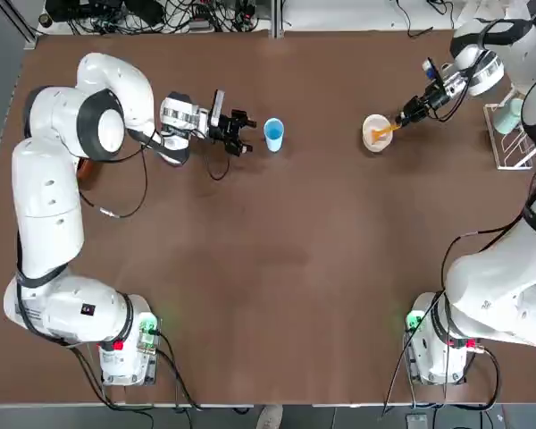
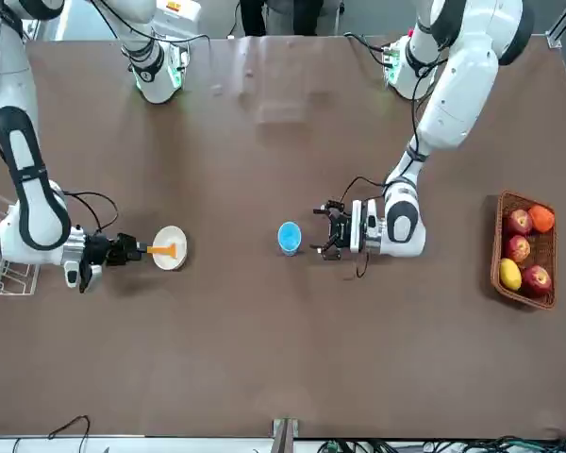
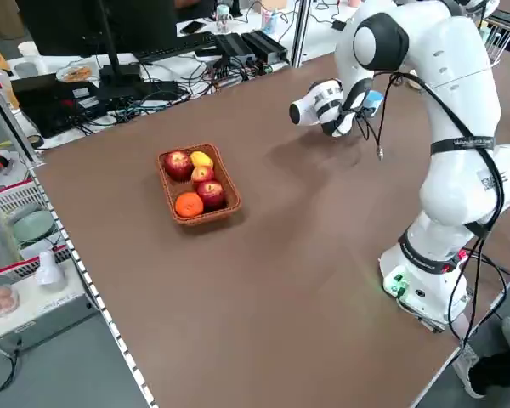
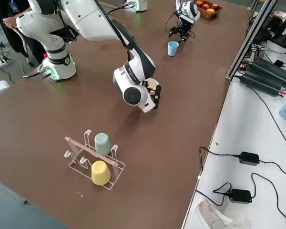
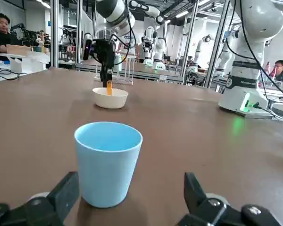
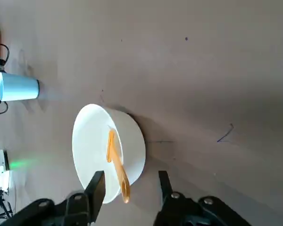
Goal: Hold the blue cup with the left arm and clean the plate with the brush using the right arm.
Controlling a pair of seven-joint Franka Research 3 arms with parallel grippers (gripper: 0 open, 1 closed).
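Seen from above: at twelve o'clock on the worktop (image 1: 268, 268), one cup (image 1: 273, 134) beside the left end effector (image 5: 132, 181), spread; at two, one brush (image 6: 116, 162) leaning in one bowl (image 6: 132, 141), near the right end effector (image 6: 132, 179), closing.

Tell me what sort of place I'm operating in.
Probably a robotics lab or test hall: two robot arms share this brown table, a wheeled-off bench behind holds monitors and cabling, and more robot arms stand beyond.
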